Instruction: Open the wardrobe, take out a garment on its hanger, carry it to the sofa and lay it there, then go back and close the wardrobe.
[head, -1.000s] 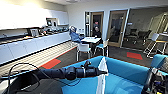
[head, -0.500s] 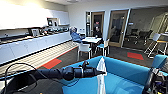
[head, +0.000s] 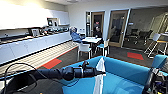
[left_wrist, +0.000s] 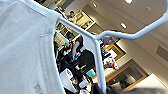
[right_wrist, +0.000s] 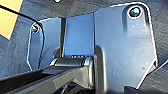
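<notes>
Head view recorded the left arm reaching in from the left across the near part of the room, its left gripper (head: 101, 72) clamped on the hanger (left_wrist: 100, 50), from which the garment (head: 99, 76) hung straight down as a narrow white drape. The garment was suspended over the seat of the sofa (head: 130, 72), near the sofa's left end; whether its lower edge touched the cushion could not be determined. Left wrist view showed the hanger's thin white bar and stem close up, with the garment's collar and shoulder fabric (left_wrist: 25, 50) draped over one side. The right gripper's state could not be told; its arm (head: 150, 81) stood at the near right beside the sofa. Farther off, a white table (head: 92, 39) with white chairs (head: 84, 48) stood mid-room, with a person (head: 75, 36) seated at its left. A long white counter (head: 32, 45) ran along the left wall.
</notes>
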